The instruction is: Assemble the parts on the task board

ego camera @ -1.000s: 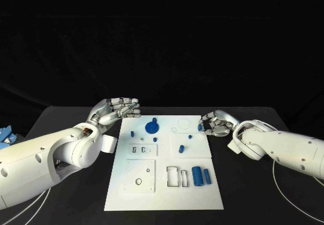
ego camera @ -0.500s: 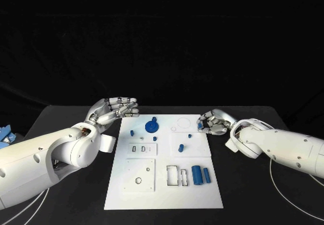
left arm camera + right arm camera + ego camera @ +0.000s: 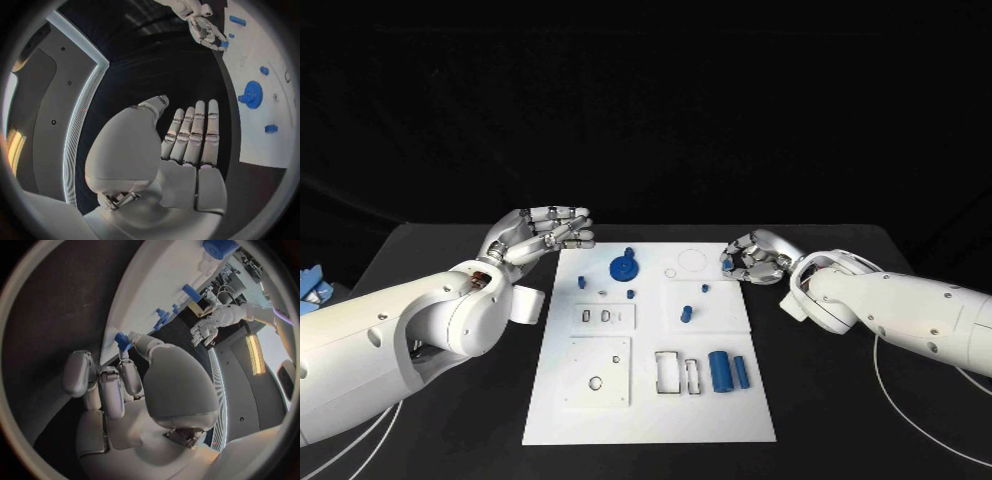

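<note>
At the task board's (image 3: 651,420) far right corner the right hand (image 3: 759,261) pinches a small blue part (image 3: 122,340), probably to seat it, while the left hand (image 3: 545,233), fingers apart and holding nothing, waits off the far left corner.

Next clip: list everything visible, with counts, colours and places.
task board: one, white, table's middle.
table: one, black.
disc: one, blue, board's far part.
cylinders: two, blue, board's near right.
small parts: about five, blue, board's far half.
small piece: one, blue, pinched by right hand.
blue object: one, table's left edge, cut off.
left hand: one, silver, empty, off board's far left corner.
right hand: one, silver, at board's far right edge.
</note>
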Controlling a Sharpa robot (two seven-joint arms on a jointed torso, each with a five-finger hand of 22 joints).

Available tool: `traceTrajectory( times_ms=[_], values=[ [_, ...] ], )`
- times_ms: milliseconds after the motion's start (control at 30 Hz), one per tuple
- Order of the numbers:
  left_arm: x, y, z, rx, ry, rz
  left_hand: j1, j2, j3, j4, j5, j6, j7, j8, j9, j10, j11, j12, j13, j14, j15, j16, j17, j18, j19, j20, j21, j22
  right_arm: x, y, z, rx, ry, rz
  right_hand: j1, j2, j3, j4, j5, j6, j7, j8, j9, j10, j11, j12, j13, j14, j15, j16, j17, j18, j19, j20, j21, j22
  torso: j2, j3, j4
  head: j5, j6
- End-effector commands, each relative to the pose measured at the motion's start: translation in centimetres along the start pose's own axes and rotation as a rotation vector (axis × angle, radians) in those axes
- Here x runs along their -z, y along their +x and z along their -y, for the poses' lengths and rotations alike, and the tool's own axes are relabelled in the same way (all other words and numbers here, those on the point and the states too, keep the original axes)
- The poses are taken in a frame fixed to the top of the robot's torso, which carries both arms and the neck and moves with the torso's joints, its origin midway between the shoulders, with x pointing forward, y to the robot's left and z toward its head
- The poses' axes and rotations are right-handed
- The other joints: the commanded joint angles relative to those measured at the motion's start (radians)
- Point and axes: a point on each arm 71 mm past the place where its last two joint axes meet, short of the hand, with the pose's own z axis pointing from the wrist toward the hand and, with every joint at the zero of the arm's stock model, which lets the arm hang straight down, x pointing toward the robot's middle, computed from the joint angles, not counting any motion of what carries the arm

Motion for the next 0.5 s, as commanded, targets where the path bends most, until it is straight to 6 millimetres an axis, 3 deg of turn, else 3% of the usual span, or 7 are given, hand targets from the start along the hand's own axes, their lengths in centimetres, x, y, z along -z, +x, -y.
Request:
traceTrajectory(
  times_ms=[33,500],
  values=[
    [-0.03,0.2,0.04,0.01,0.002,-0.016,0.001,-0.009,0.006,-0.002,-0.002,0.004,0.042,-0.002,0.0,0.007,-0.003,-0.002,0.001,-0.005,0.004,-0.005,0.002,0.003,-0.007,-0.002,0.005,0.002,0.01,0.06,0.06,0.01,0.002,-0.002,-0.002,0.005,0.007,-0.001,-0.007,0.005,-0.001,0.006,0.001,0.005,-0.002,0.004,0.0,0.088,-0.006,0.0,0.202,-0.002,0.001,-0.003,0.006,0.002,0.0,-0.0002,0.0021,-0.001,0.0],
    [-0.04,0.17,0.01,0.01,-0.002,-0.016,0.002,-0.009,0.009,-0.004,-0.001,0.004,0.042,-0.003,0.0,0.007,-0.003,-0.003,0.001,-0.005,0.004,-0.005,0.002,0.003,-0.008,-0.002,0.006,0.002,0.05,0.01,0.17,0.02,0.003,-0.003,-0.015,-0.023,0.004,-0.014,-0.009,-0.026,0.009,-0.009,-0.009,-0.001,0.006,-0.001,-0.007,0.088,-0.001,-0.001,0.2,-0.002,-0.001,-0.001,0.0,0.0,-0.001,-0.001,0.0055,-0.008,-0.002]
  ],
)
